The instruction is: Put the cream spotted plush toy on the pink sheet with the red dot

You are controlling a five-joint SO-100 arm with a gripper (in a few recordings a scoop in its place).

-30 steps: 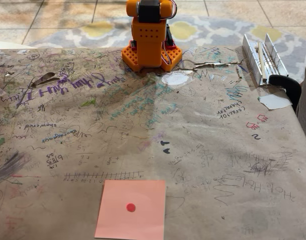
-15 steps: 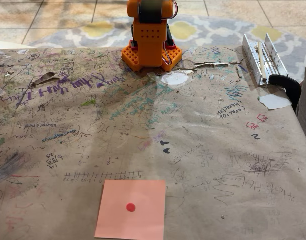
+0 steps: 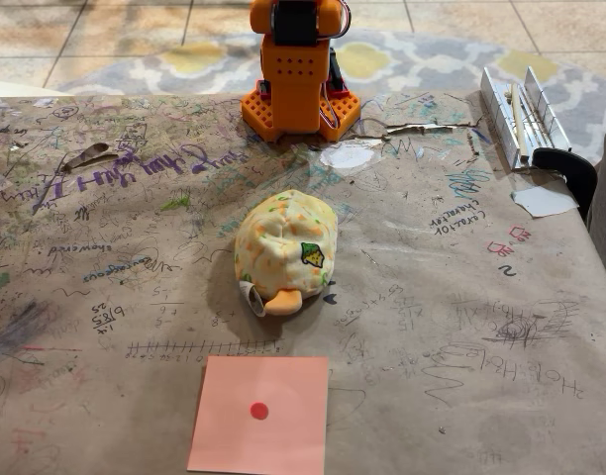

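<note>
In the fixed view, the cream spotted plush toy (image 3: 284, 250) lies on the scribbled brown paper table (image 3: 461, 336) near its middle, with its orange nub and white tag at its near side and its small green-yellow patch facing right. The pink sheet with the red dot (image 3: 259, 415) lies flat at the near edge, just nearer than the toy and apart from it. The orange arm base (image 3: 299, 74) stands at the far edge; I cannot tell how the gripper's jaws stand.
</note>
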